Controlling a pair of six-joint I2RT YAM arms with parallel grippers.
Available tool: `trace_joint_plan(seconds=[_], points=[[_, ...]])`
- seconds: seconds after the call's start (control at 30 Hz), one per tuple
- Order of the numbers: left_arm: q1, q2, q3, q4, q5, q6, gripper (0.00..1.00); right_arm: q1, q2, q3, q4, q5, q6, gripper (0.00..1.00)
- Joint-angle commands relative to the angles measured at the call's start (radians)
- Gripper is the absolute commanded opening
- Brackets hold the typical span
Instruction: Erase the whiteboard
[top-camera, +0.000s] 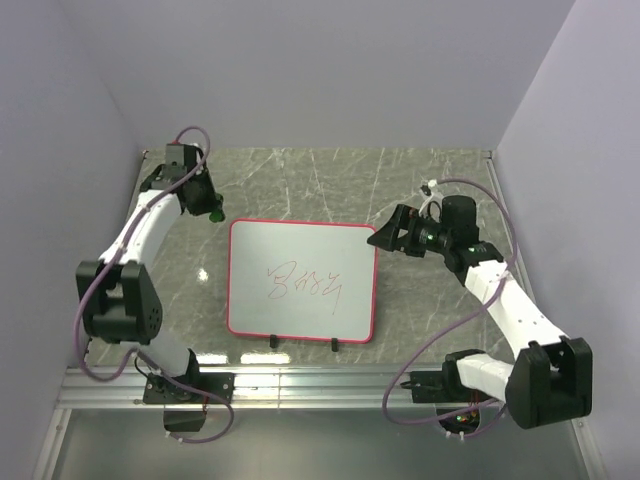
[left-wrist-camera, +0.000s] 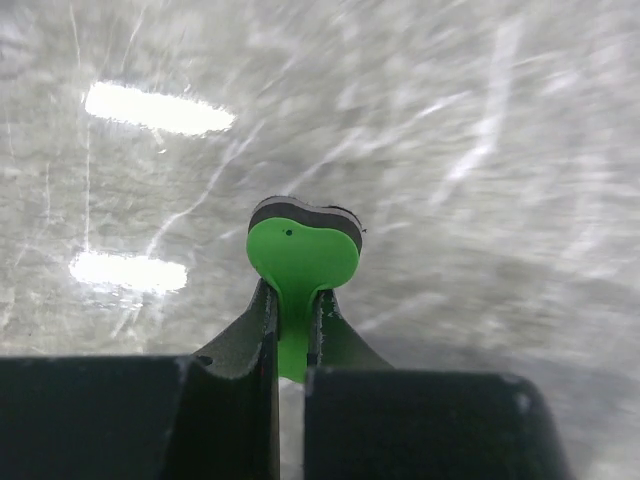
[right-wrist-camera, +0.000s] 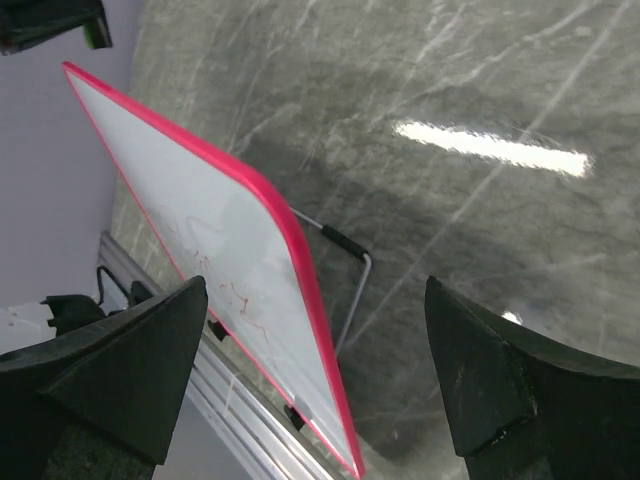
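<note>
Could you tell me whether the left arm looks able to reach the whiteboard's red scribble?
Probably yes: the left gripper, shut on the green eraser, is just off the whiteboard's far left corner, nothing between it and the scribble.

I count one whiteboard (top-camera: 302, 280) on the one desk (top-camera: 300, 180). It has one red scribble (top-camera: 305, 283) and two black clips (top-camera: 274, 341) (top-camera: 334, 345) on its six o'clock edge. One green eraser (left-wrist-camera: 303, 262) sits at eleven o'clock. There are two arms with two grippers: left gripper (top-camera: 214, 211), right gripper (top-camera: 383, 238).
</note>
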Motion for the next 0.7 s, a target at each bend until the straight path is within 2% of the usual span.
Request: trace_joint_plan(seconds=[0.0,0.17,0.23,0.27,0.33,0.37,0.43,0.47,0.53,0.67], points=[[-0.004,-0.115,0.007,-0.039,0.053,-0.055,0.00,-0.005,0.063,-0.010,0.202,-0.078,0.049,0.94],[-0.020,-0.192,0.016,-0.105,0.023,-0.066,0.00,-0.004,0.116,-0.048,0.357,-0.165,0.136,0.84],[-0.035,-0.210,0.006,-0.118,0.009,-0.070,0.00,-0.004,0.117,-0.071,0.420,-0.174,0.156,0.76],[-0.041,-0.221,-0.005,-0.115,0.000,-0.074,0.00,-0.005,0.123,-0.073,0.432,-0.178,0.170,0.65],[-0.055,-0.255,-0.045,-0.107,-0.002,-0.087,0.00,-0.004,0.131,-0.078,0.468,-0.193,0.184,0.54],[-0.055,-0.270,-0.056,-0.099,0.006,-0.095,0.00,-0.002,0.139,-0.078,0.463,-0.190,0.182,0.44],[-0.058,-0.278,-0.071,-0.099,0.013,-0.095,0.00,0.003,0.145,-0.076,0.458,-0.185,0.179,0.33],[-0.059,-0.281,-0.073,-0.102,0.016,-0.095,0.00,0.003,0.148,-0.076,0.457,-0.181,0.176,0.17],[-0.067,-0.293,-0.070,-0.115,0.007,-0.095,0.00,0.004,0.156,-0.081,0.468,-0.182,0.181,0.02],[-0.084,-0.316,-0.050,-0.142,-0.020,-0.098,0.00,0.013,0.171,-0.096,0.527,-0.204,0.219,0.00]])
